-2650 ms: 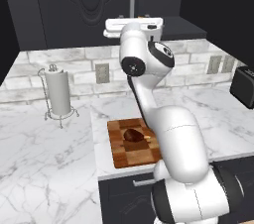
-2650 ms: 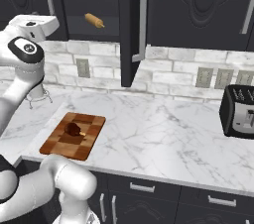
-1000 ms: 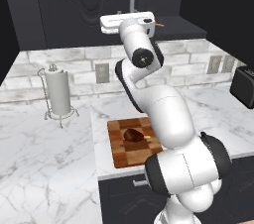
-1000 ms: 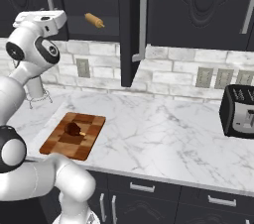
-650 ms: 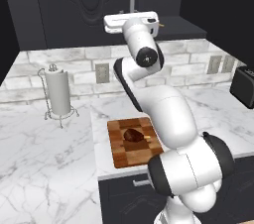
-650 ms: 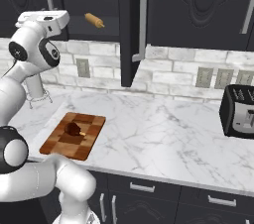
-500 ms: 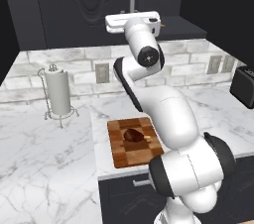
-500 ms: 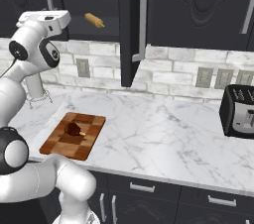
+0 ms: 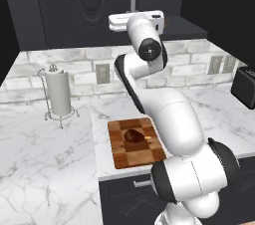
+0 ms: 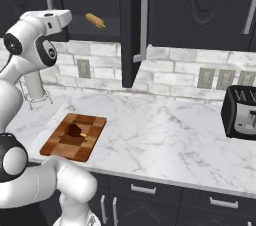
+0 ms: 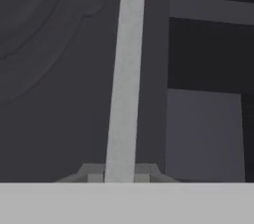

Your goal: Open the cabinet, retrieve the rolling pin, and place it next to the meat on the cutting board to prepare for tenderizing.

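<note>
Arm raised high, hand level with the cabinet (image 10: 200, 5); hand view looks straight along a silver bar handle (image 11: 124, 79) that runs up from between the fingertips. Pincer (image 9: 117, 21) reads as closed tight on that handle, at the left door (image 9: 74, 10), which I judge is the grip needed to swing it outward. In the right base view one door (image 10: 131, 25) already stands edge-on and open, and behind it the rolling pin (image 10: 94, 20) lies tilted on the shelf inside the dark compartment, well above the surface (image 10: 165, 130). I can't make out anything else in there. Cutting board (image 10: 74, 136) sits near the front edge of the surface with the meat (image 10: 74, 129) on it, leaving bare board beside the lump, room I'd want for the pin. Paper towel holder (image 9: 59, 94) stands off to the left, toaster (image 10: 240, 112) far right, both away from the working path.
</note>
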